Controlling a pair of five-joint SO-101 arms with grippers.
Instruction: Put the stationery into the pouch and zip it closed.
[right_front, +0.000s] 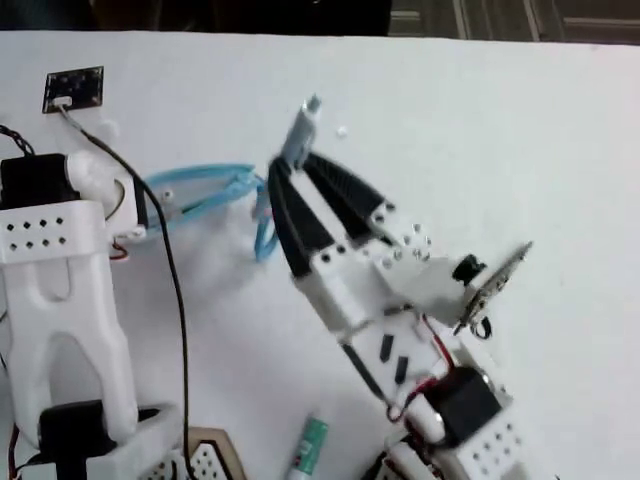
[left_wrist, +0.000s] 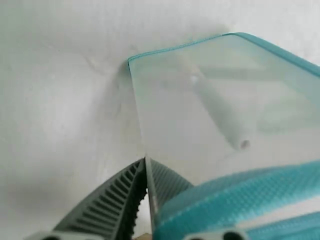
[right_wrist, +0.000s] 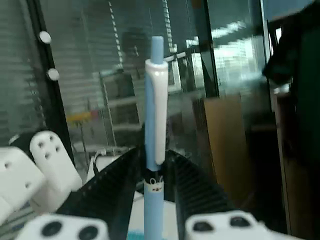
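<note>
The left end effector (left_wrist: 146, 167) is pressed together on the pouch (left_wrist: 165, 100), pinching its clear wall next to the teal zip band, apparently to steady the bag and keep its mouth open. A pale cylindrical item (left_wrist: 220, 117) shows through the pouch wall. Just beside the pouch's open end, the right end effector (right_wrist: 152, 172) pinches a blue-and-white pen (right_wrist: 155, 95) low on its barrel, leaving its length free to be fed inside. Well apart from the pouch, a green-capped stick (right_front: 308, 447) lies on the desk (right_front: 500, 130), likely next to go in.
</note>
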